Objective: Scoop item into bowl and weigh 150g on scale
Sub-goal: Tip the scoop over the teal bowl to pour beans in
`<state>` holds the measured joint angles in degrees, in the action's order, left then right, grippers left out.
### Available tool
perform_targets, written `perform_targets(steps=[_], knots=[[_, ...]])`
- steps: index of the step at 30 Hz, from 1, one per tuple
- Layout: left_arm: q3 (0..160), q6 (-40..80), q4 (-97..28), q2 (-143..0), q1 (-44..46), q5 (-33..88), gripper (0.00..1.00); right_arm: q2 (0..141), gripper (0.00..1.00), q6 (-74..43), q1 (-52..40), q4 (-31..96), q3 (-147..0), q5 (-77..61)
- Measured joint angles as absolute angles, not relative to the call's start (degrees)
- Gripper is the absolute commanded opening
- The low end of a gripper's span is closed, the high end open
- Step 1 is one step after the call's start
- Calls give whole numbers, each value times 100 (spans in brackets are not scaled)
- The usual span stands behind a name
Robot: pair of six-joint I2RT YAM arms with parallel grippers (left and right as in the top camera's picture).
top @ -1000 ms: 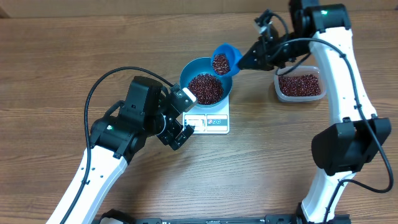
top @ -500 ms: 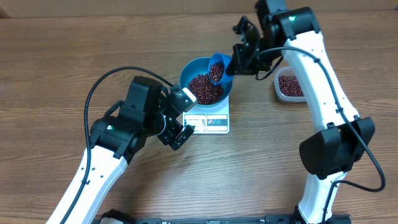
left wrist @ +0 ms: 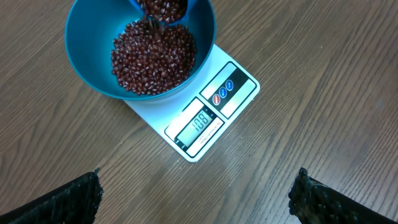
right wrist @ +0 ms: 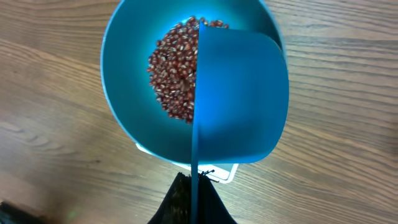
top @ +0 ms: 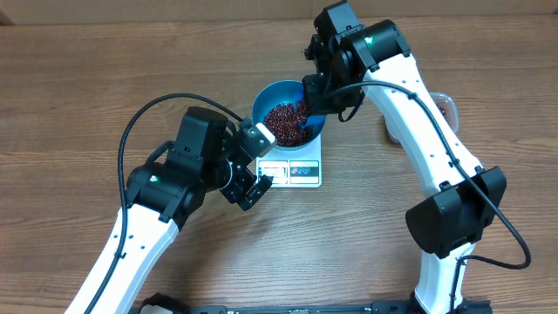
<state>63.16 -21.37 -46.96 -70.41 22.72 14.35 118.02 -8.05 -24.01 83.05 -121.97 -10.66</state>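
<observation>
The blue bowl [top: 261,103] stands on the white scale [top: 298,171] and holds a heap of red-brown beans [top: 285,123]. My right gripper [top: 324,94] is shut on the handle of a small blue scoop [top: 310,108], which is tipped over the bowl's right rim. In the left wrist view beans fall from the scoop [left wrist: 159,9] onto the heap [left wrist: 152,55], and the scale [left wrist: 231,93] shows lit digits. In the right wrist view the scoop's back [right wrist: 241,93] covers half the bowl [right wrist: 116,74]. My left gripper [top: 259,166] waits open to the left of the scale, holding nothing.
A clear tub [top: 447,106] with more beans sits at the right, mostly hidden behind my right arm. The left arm's cable loops over the wooden table [top: 78,87] to the left of the bowl.
My right arm has swung left from the tub with the loaded scoop and tipped it over the bowl, so beans pour out. The left arm has not moved.
</observation>
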Motion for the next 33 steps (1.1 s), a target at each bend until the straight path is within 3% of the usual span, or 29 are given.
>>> perform_targets(steps=[33], knots=[[6316, -2137, -4696, -7041, 2272, 1435, 99, 11802, 4, -882, -2408, 8215, -12197, -897]])
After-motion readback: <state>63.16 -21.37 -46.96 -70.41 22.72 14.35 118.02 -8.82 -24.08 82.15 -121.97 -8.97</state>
